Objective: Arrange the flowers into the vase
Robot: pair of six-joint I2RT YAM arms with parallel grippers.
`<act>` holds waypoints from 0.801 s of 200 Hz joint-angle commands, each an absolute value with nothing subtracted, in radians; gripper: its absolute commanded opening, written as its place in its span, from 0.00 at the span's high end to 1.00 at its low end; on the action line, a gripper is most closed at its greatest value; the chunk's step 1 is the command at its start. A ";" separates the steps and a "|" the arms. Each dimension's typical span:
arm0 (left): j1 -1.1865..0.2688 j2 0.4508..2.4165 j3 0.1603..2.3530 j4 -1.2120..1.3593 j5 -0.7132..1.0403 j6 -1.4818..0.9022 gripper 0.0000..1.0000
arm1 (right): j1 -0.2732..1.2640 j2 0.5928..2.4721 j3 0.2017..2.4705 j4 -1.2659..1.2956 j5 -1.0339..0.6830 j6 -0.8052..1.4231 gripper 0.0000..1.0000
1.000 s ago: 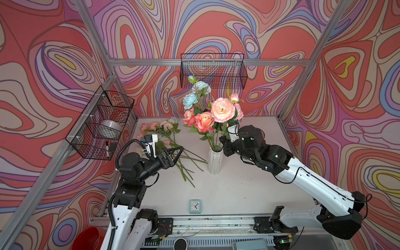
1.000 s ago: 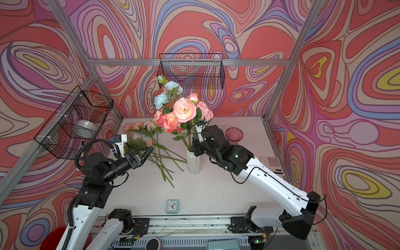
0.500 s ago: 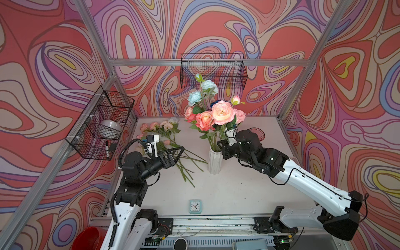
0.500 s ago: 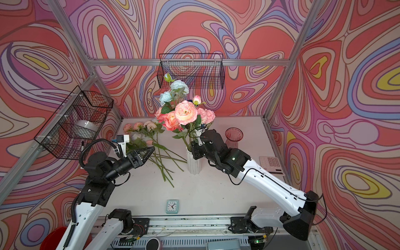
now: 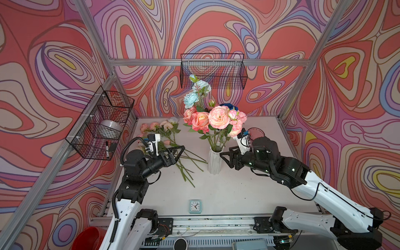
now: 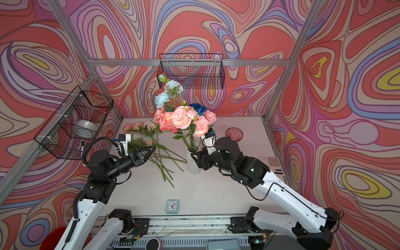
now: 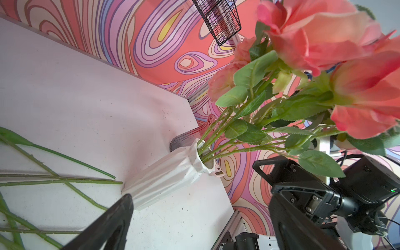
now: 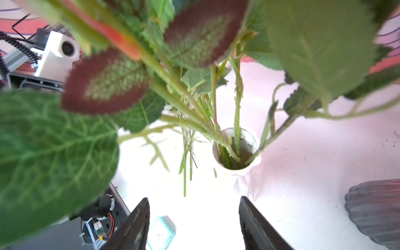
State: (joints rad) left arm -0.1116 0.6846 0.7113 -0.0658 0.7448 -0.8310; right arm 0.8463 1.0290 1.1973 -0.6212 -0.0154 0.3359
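Observation:
A white ribbed vase (image 5: 214,161) (image 6: 193,162) stands mid-table with several flowers (image 5: 216,116) (image 6: 184,116) in it: pink, peach, pale blue and one deep blue. More flowers (image 5: 164,127) (image 6: 140,126) lie on the table to its left, and their stems (image 7: 54,179) point toward the vase (image 7: 171,175). My right gripper (image 5: 225,155) (image 6: 195,157) is open just right of the vase neck, below the blooms, holding nothing; the vase mouth (image 8: 236,149) lies ahead of that gripper (image 8: 193,201). My left gripper (image 5: 180,152) (image 7: 200,207) hangs open and empty above the loose stems.
Wire baskets (image 5: 213,71) (image 5: 101,123) hang on the back and left walls. A small teal clock (image 5: 195,206) sits near the front edge. A pink glass vase (image 5: 255,132) stands behind my right arm, a calculator (image 6: 272,163) at the right edge.
My right gripper has gone from shut to open and dropped lower beside the vase neck. The bouquet has swung slightly to the left. The left arm has barely moved.

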 commanded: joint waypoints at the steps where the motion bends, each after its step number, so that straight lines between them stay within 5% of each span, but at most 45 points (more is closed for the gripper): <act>1: -0.114 0.684 0.709 -0.013 0.758 -0.842 0.00 | 0.848 0.979 1.145 -0.644 -0.061 0.359 0.32; 79: -0.114 0.695 0.685 0.003 0.764 -0.859 0.00 | 0.848 0.866 0.951 -0.601 -0.075 0.393 0.31; 93: -0.114 0.703 0.673 0.016 0.765 -0.867 0.00 | 0.848 0.861 0.881 -0.506 -0.071 0.393 0.19; 99: -0.114 0.706 0.669 0.021 0.765 -0.870 0.00 | 0.848 0.862 0.851 -0.467 -0.057 0.391 0.03; 160: -0.120 0.735 0.634 0.043 0.767 -0.876 0.00 | 0.847 0.881 0.618 0.060 0.104 0.274 0.02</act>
